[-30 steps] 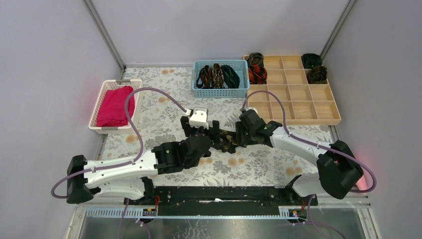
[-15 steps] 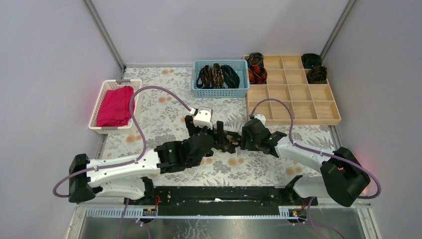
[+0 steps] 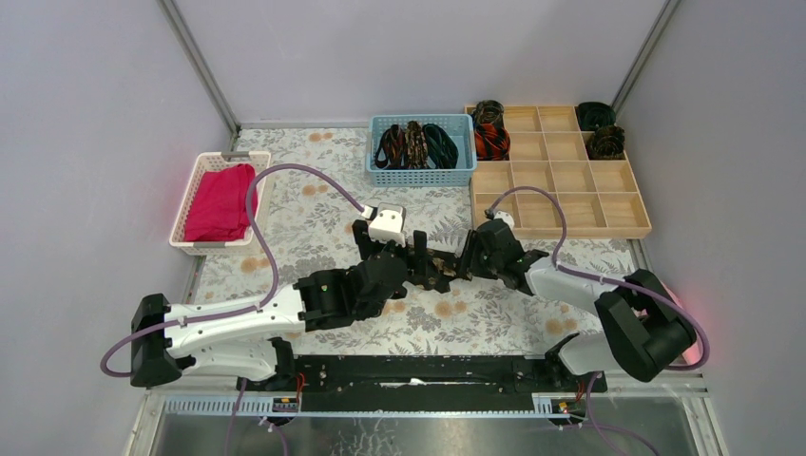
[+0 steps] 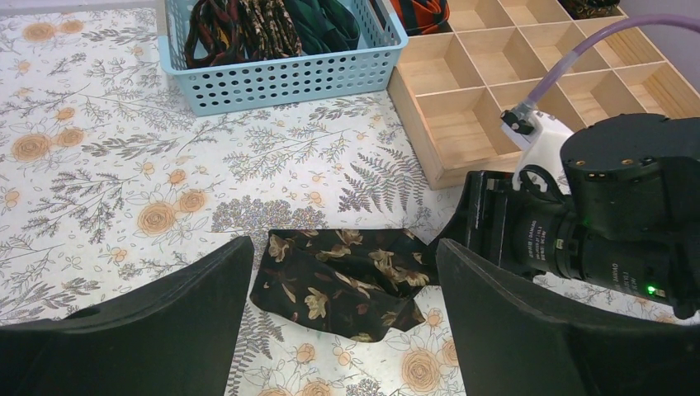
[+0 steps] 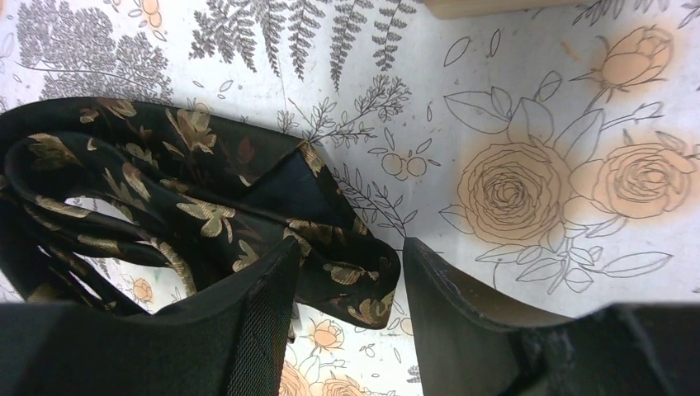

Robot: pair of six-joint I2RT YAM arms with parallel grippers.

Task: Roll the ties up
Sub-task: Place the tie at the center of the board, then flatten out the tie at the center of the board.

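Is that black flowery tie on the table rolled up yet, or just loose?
Loose: the tie lies in floppy, uneven folds on the table, not wound into a coil.

Tie on bench (image 4: 338, 280): black, gold-brown floral flecks. Bench cloth (image 4: 99, 165): white, grey ferns, orange roses. Blue basket (image 3: 421, 173): light blue, perforated; the ties in it are red-black, black-gold and dark green. White basket (image 3: 187, 211) holds a magenta cloth (image 3: 219, 201). Wooden tray (image 3: 570, 195): pale wood. Coils in it: red-black striped (image 3: 491, 142), dark green (image 3: 595, 115), black-gold (image 3: 605, 142). Left tool (image 4: 342, 256) and right tool (image 5: 351, 256): black. Cables (image 3: 285, 171): purple.
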